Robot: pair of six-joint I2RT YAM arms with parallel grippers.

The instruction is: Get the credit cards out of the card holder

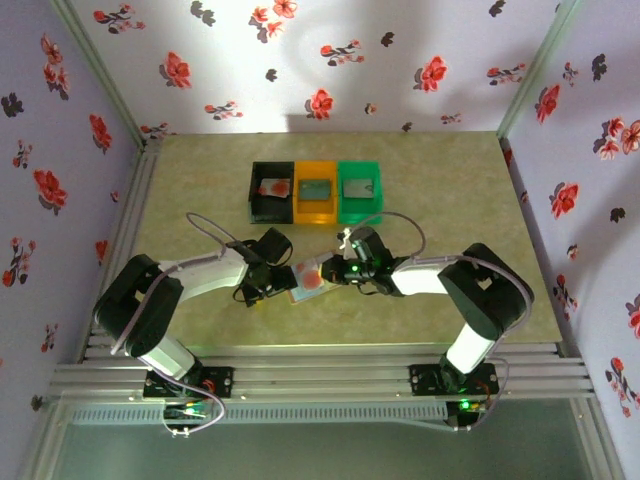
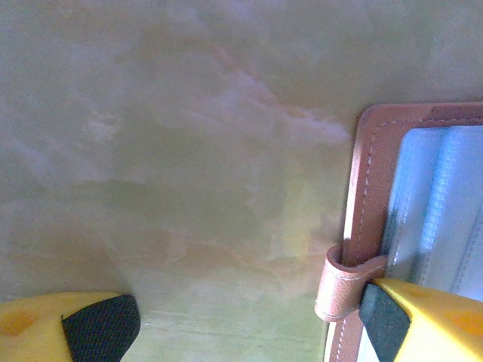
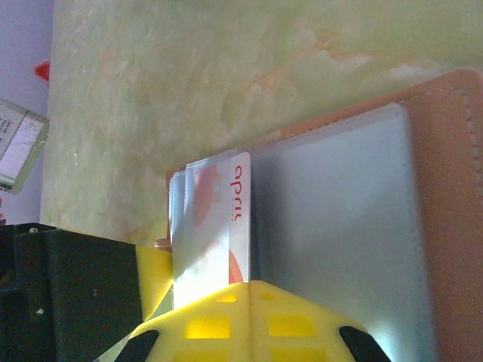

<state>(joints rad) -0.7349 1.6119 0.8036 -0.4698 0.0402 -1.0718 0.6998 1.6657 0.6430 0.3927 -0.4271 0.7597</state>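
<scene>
soft overhead glare, blurry washed-out wrist views

Table [image 1: 440, 180]: pale green-beige marbled top. Orange bin [image 1: 316, 192] toward far edge, middle of row of three. Black bin [image 1: 271, 190] touching orange bin's left side; green bin [image 1: 360, 188] touching its right. Card holder [image 1: 308, 280] on near side of orange bin, well apart, lying open, tan border, pale blue inner panels up.

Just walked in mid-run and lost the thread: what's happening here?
The right gripper is shut on a credit card sticking partly out of the card holder. The left gripper, open, has one finger on the holder's edge. A card lies in each of the three bins behind.
</scene>
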